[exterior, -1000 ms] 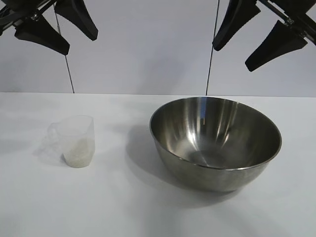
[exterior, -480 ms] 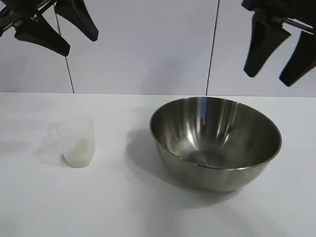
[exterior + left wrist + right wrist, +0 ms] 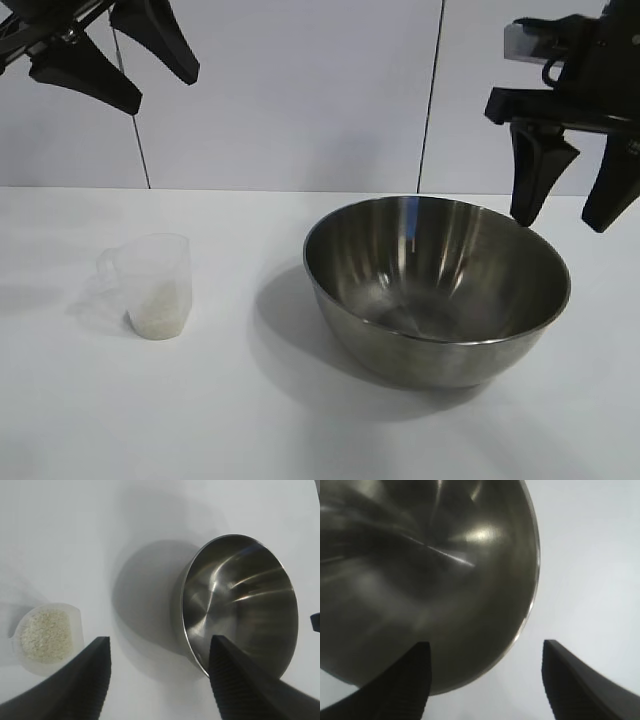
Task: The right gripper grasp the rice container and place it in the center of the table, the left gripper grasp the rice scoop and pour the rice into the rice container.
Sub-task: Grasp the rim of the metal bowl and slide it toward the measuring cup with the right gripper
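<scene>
The rice container, a wide shiny steel bowl, stands empty on the white table, right of centre. My right gripper hangs open just above the bowl's far right rim, fingers pointing down; in the right wrist view the rice container has its rim between the open fingers of the right gripper. The rice scoop, a clear plastic cup holding white rice, stands at the left. My left gripper stays open high above the scoop, and in its own wrist view the left gripper holds nothing.
A white panelled wall with dark vertical seams closes off the table's far edge. Bare tabletop lies between scoop and bowl and along the near side.
The right gripper turned its fingers downward and came down and to the right toward the bowl's far right rim. The left gripper, scoop and bowl stayed still.
</scene>
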Controlling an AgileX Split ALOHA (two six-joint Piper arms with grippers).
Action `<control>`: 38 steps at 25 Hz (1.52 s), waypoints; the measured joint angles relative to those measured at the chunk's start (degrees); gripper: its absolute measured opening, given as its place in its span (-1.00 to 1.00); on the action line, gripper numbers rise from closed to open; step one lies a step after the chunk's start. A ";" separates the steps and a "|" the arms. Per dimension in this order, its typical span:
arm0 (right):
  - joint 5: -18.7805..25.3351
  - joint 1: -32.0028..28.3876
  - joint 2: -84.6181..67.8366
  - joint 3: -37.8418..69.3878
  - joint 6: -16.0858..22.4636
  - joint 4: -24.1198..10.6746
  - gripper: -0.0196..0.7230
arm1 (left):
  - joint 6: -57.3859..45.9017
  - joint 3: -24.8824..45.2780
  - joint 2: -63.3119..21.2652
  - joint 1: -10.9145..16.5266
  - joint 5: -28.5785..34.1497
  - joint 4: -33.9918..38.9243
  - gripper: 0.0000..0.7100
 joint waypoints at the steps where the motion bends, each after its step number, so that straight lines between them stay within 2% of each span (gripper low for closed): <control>1: -0.08 -0.34 0.76 0.00 0.00 0.00 0.24 | 0.00 0.00 0.00 0.00 0.00 0.00 0.19; 11: -6.12 -4.45 3.33 0.00 -0.70 0.20 0.24 | 0.00 0.00 0.00 0.00 -0.06 0.00 0.19; 18: -8.57 -4.45 7.94 0.00 -5.24 5.39 0.24 | 0.00 0.00 0.00 0.00 -0.06 0.05 0.19; 25: -11.78 -4.45 10.99 0.00 -5.80 6.99 0.24 | 0.00 0.00 0.00 0.00 -0.10 0.10 0.19; 31: -12.88 -4.45 12.48 0.00 -7.63 8.39 0.24 | 0.00 0.00 0.00 0.00 -0.75 0.10 0.19; 33: -12.98 -4.45 12.78 0.00 -7.76 8.39 0.11 | 0.00 0.00 0.00 0.00 -0.93 0.10 0.19; 34: -13.05 -4.45 12.82 0.00 -7.86 8.39 -0.05 | 0.00 0.00 0.00 0.00 -0.99 0.10 0.19; 36: -13.05 -4.45 12.82 0.00 -8.30 8.34 -0.55 | 0.00 0.00 0.00 0.00 -1.04 0.10 0.19; 38: -13.05 -4.45 12.82 0.00 -9.44 8.35 -0.79 | 0.00 0.00 0.00 0.00 -1.10 0.10 0.19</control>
